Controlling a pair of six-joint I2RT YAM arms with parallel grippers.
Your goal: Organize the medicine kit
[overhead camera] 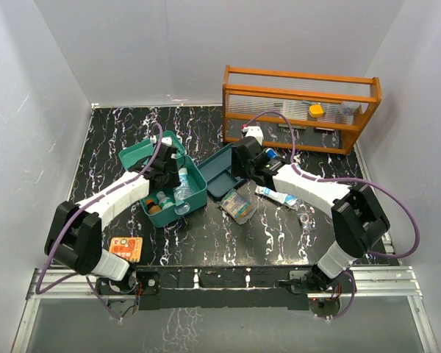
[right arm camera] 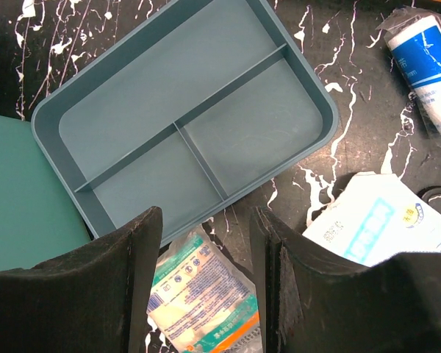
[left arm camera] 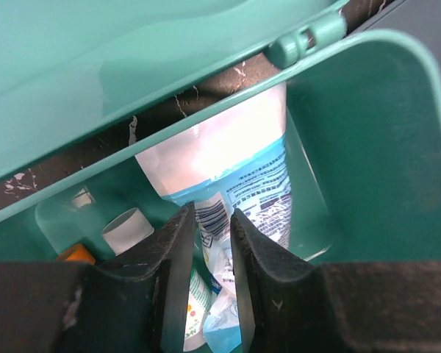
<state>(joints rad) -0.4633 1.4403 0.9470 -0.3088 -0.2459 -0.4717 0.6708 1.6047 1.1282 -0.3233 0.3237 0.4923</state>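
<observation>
Now L gripper point(left arm camera: 209, 220) narrow inside medicine kit point(left arm camera: 375, 147) — R gripper point(right arm camera: 206, 228) wide above tray point(right arm camera: 132, 125).

There was one teal box point(overhead camera: 197, 193), one divided tray point(right arm camera: 132, 110), one orange rack point(overhead camera: 301, 77) — and one orange card point(overhead camera: 126, 248).

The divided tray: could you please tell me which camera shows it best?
The right wrist view: the tray fills the frame, all three empty compartments plain. The top view shows it small, partly behind the right arm. The left wrist view misses it.
</observation>
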